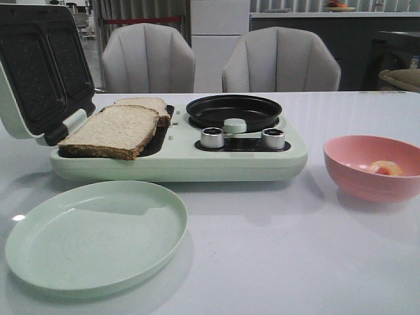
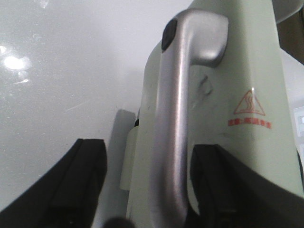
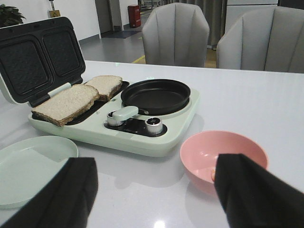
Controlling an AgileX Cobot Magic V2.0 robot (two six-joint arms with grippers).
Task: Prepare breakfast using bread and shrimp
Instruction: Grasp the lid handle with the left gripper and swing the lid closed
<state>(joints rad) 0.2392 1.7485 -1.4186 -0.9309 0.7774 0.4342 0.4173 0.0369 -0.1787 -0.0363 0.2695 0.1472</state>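
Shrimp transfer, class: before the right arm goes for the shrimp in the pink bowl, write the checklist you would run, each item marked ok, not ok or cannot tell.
1. Shrimp lies in the pink bowl: ok.
2. Round black pan holds nothing: ok.
3. Right gripper open, nothing between its fingers: ok.
4. Lid up, both bread slices on the lower plate: ok.
5. Left gripper straddles the lid's metal handle; whether it grips: cannot tell.
6. Heat on at the knobs: cannot tell.
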